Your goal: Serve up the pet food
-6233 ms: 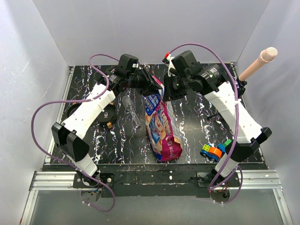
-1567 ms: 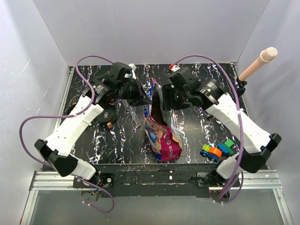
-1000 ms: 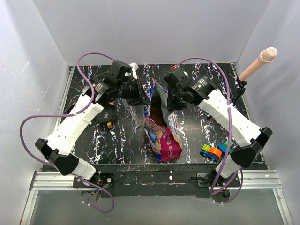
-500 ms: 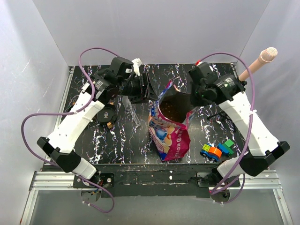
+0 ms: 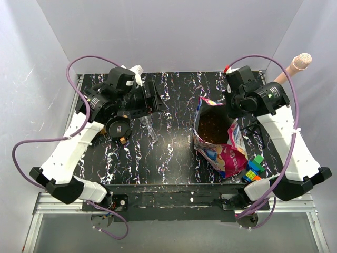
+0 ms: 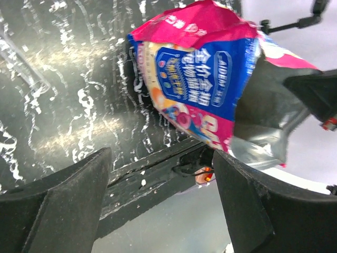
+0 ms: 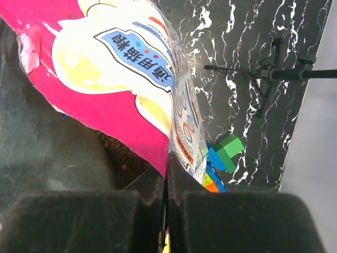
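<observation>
The magenta-and-blue bag (image 5: 221, 150) stands open on the right half of the black marbled table (image 5: 174, 153). Brown pet food (image 5: 210, 127) shows inside its mouth. My right gripper (image 5: 233, 117) is shut on the bag's right rim; in the right wrist view its fingers (image 7: 167, 182) pinch the pink edge (image 7: 131, 121), with kibble (image 7: 124, 155) just left of them. My left gripper (image 5: 157, 100) hangs open to the left of the bag, apart from it. In the left wrist view its jaws (image 6: 163, 174) stand wide with nothing between them, and the bag (image 6: 200, 89) lies beyond.
A black round dish (image 5: 118, 127) and a clear scoop (image 5: 147, 122) lie at the left under my left arm. Colourful toy blocks (image 5: 253, 168) (image 7: 224, 153) sit against the bag's right side. A microphone (image 5: 292, 67) on a small tripod (image 7: 274, 74) stands at the back right.
My left gripper let go of the bag's rim, opened and drew back left. My right gripper carried the bag to the right, and its mouth now gapes open.
</observation>
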